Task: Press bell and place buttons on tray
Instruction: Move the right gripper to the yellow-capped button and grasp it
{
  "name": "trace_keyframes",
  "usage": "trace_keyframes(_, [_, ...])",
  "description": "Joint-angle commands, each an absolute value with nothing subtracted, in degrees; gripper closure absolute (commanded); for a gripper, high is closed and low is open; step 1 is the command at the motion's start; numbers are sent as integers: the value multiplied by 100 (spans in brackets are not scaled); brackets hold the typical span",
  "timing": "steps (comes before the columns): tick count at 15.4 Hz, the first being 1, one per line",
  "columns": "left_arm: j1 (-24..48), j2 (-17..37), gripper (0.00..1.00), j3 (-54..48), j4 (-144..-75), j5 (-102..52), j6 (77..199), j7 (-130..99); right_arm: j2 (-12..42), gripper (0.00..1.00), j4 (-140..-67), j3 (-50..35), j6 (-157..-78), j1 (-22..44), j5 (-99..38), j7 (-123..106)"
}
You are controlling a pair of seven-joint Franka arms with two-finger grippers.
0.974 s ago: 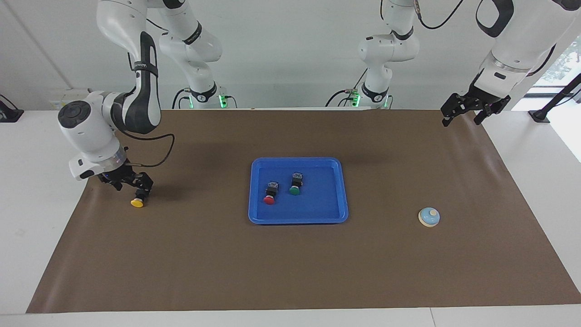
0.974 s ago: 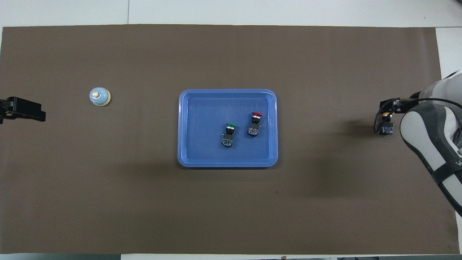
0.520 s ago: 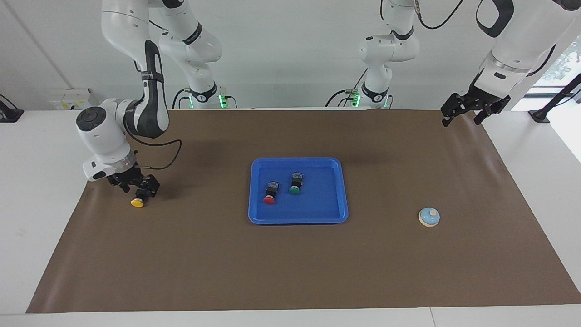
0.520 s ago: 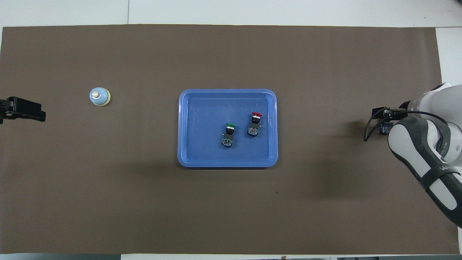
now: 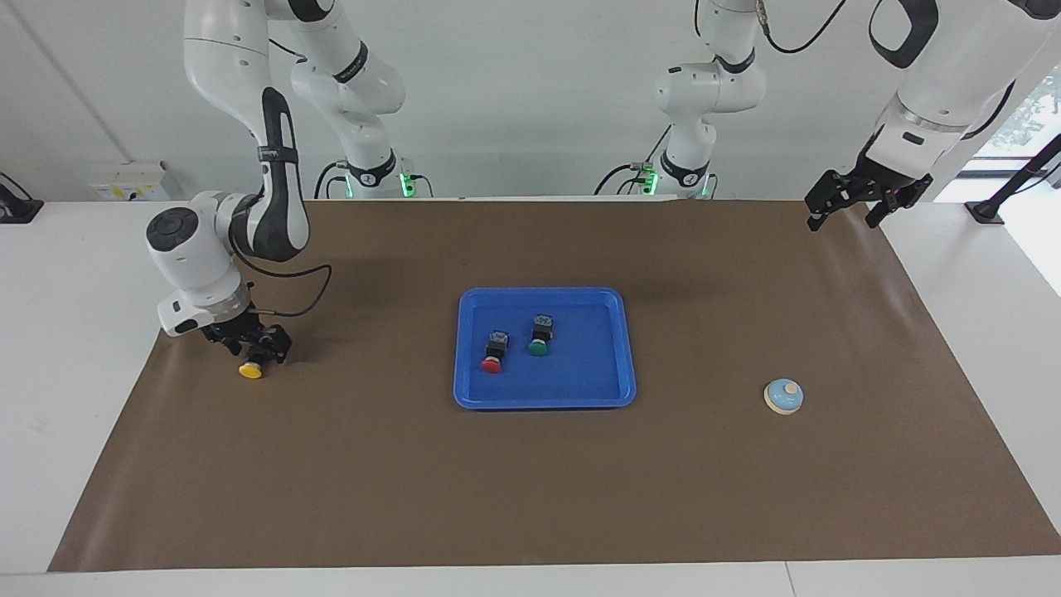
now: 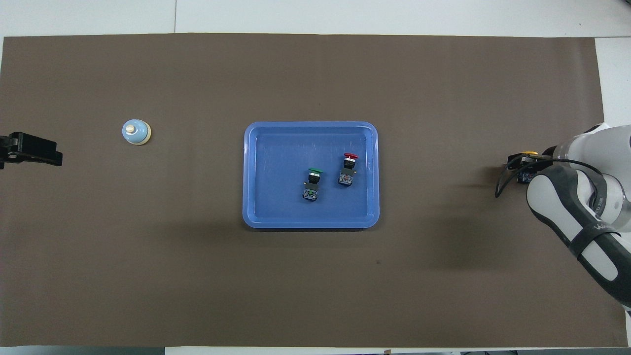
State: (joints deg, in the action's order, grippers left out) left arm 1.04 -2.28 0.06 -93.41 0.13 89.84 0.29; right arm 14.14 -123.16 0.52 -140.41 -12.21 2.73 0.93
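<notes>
The bright-blue tray (image 5: 580,373) lies at the middle of the brown mat, and it also shows in the overhead view (image 6: 276,162). The red button (image 5: 495,352) and the green button (image 5: 540,336) lie on their sides in it. The yellow button (image 5: 250,371) lies on the mat near the right arm's end. My right gripper (image 5: 259,352) is down at its black body. In the overhead view the yellow cap (image 6: 528,154) and part of the body show past my right gripper (image 6: 523,170). The light-blue bell (image 5: 783,396) stands on the mat toward the left arm's end. My left gripper (image 5: 845,211) waits open, raised over the mat's end.
The brown mat (image 5: 530,481) covers most of the white table. The right arm's wrist and cable (image 5: 298,298) hang low over the mat beside the yellow button. The arm bases stand at the robots' edge.
The right arm's gripper has come down to the yellow button. The button, the tray, the bell and the left arm have not moved.
</notes>
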Motion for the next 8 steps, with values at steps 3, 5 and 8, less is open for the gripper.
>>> trace_keyframes(3, [88, -316, 0, 9, -9431, -53, 8930, 18, 1389, 100, -12393, -35, -14089, -1336, 334, -184])
trace_keyframes(5, [88, -316, 0, 9, -9431, -53, 8930, 18, 1389, 100, -12384, -35, -14063, -1327, 334, -193])
trace_keyframes(8, [88, -316, 0, 9, -9431, -53, 8930, 18, 1327, 100, -12218, -96, -13827, -1231, 334, -158])
